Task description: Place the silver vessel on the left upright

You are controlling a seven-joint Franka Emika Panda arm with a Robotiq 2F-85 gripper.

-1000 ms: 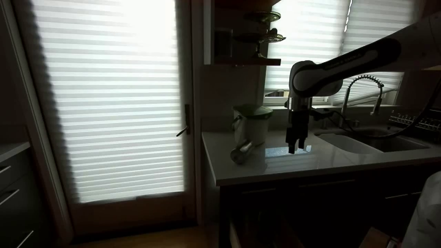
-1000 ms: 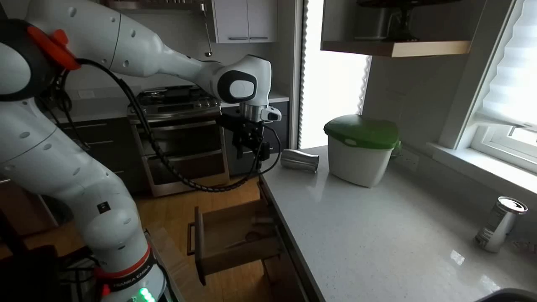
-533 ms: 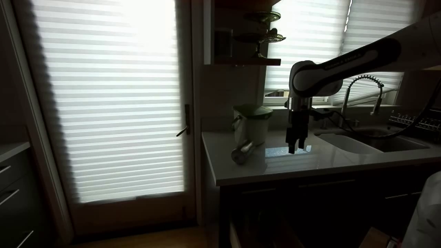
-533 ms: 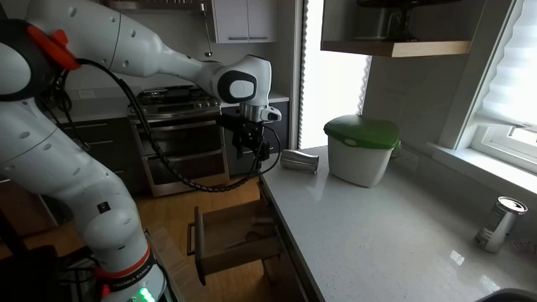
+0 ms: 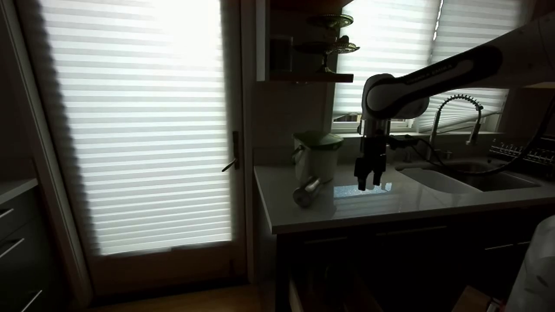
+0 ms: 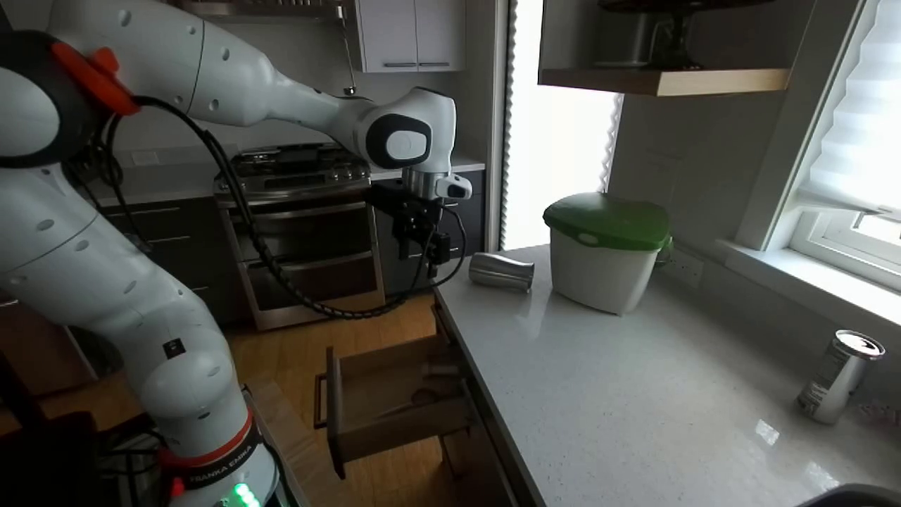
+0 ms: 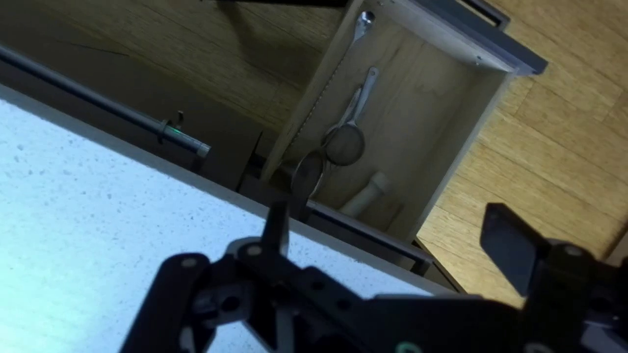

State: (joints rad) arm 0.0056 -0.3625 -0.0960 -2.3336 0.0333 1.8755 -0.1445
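Silver-grey and on its side, the vessel (image 6: 501,272) lies near the front corner of the counter (image 6: 633,401) by the door (image 5: 138,134), long axis roughly front to back, below and doorward of the gripper (image 7: 387,223), which hangs spread wide and empty over the front edge.

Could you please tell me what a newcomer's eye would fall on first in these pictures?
Probably the glaring door blind, on the left in an exterior view. Next, the green-lidded white bin on the counter, with the silver vessel lying on its side beside it.
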